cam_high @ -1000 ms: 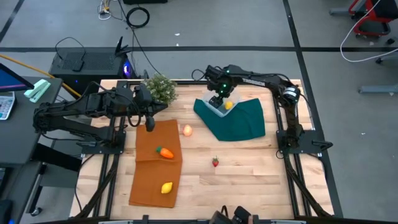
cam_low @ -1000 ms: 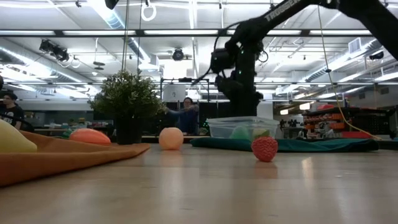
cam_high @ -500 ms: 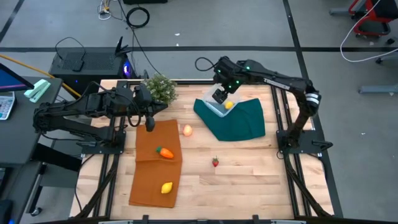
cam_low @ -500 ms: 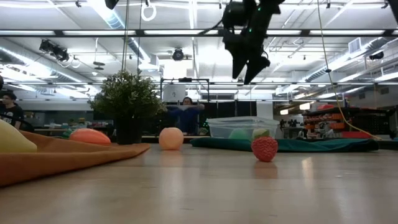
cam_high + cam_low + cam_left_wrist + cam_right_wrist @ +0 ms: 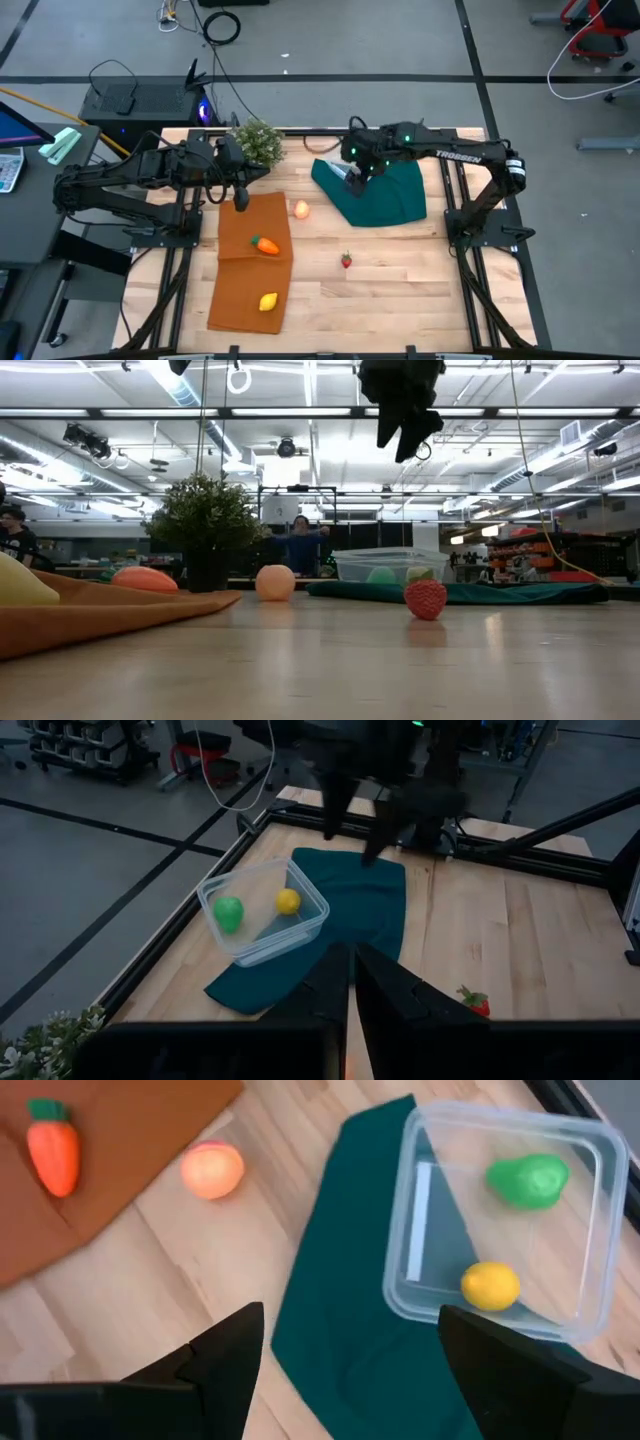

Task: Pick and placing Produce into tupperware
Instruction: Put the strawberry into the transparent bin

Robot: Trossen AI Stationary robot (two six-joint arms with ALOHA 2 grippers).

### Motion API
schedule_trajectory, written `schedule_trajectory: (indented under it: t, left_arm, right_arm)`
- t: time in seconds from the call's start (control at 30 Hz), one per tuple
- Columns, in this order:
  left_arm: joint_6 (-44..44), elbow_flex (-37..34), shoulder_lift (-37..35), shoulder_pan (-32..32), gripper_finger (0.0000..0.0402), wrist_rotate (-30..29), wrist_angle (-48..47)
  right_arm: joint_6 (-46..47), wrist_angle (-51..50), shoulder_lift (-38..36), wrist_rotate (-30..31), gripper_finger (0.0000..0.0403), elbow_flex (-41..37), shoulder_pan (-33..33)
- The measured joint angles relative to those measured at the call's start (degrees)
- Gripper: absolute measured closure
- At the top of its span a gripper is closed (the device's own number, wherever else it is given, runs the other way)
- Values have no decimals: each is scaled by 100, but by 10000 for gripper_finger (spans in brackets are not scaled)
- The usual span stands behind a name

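The clear tupperware [image 5: 505,1230] sits on a dark green cloth [image 5: 350,1310] and holds a green ball [image 5: 528,1180] and a yellow lemon [image 5: 490,1285]. My right gripper [image 5: 394,450] hangs open high above it, holding nothing. A peach ball [image 5: 301,209] and a red strawberry [image 5: 347,260] lie on the bare wood. An orange carrot [image 5: 265,245] and a second lemon [image 5: 268,301] lie on an orange cloth [image 5: 250,270]. My left gripper [image 5: 350,990] is shut and held above the table's left side, near the plant.
A bushy potted plant [image 5: 258,142] stands at the far edge between the two arms. People show in the room beyond the table in the low view. Bare wood lies between the two cloths and along the near edge.
My right gripper has risen from just over the tupperware to well above it, swinging a little toward the near edge and staying open. The lemon and green ball stay in the box.
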Motion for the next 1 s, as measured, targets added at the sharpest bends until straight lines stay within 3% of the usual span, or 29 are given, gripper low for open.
schedule_trajectory:
  t: [0.6, 0.9, 1.0]
  left_arm:
    - [48, 2, 0, -9, 376, 2, -190]
    - [28, 0, -2, -7, 374, 2, -322]
    - [-396, 1, -2, -7, 378, 4, -338]
  right_arm:
    - [1911, -367, -3, 1130, 135, -11, 2103]
    - [3009, -221, 1, 1010, 135, -836, 3154]
    - [3400, -34, 0, 1012, 135, -1133, 3654]
